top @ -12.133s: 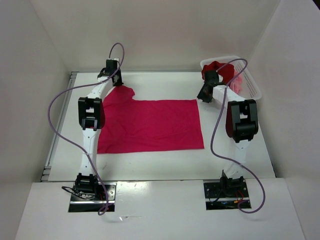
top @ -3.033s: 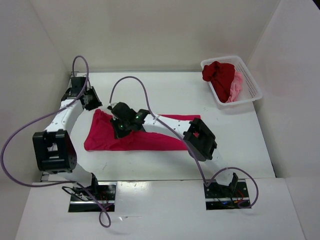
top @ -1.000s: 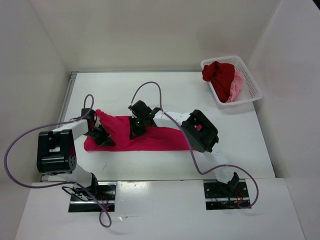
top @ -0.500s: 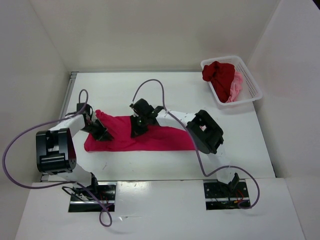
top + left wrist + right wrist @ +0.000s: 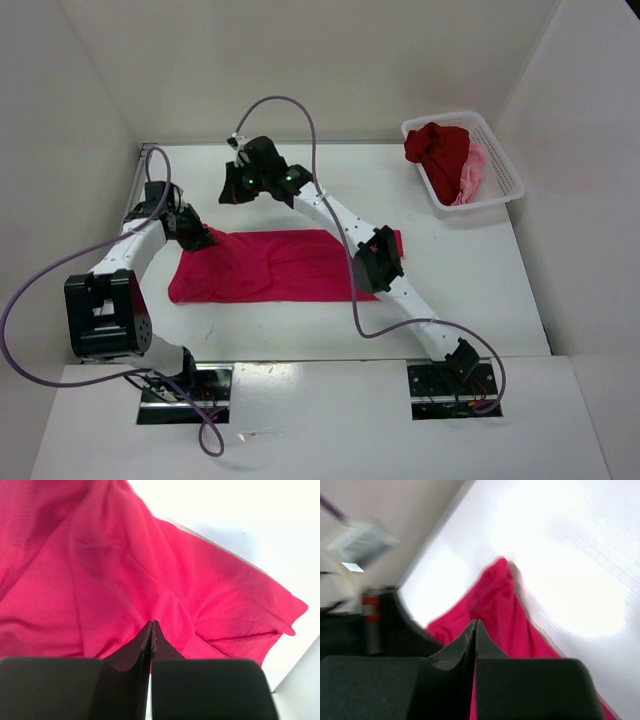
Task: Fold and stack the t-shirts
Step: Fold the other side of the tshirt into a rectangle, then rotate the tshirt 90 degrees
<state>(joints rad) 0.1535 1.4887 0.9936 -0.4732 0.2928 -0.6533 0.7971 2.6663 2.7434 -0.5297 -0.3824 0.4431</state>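
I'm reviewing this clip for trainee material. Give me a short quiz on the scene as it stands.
1. True or false: a dark red shirt lies in the basket.
2. Which lies on the table? A the dark red shirt; B the crimson shirt; C neither.
3. Fill in: the left gripper and the right gripper are both ____.
Key: 1 true; 2 B; 3 shut.
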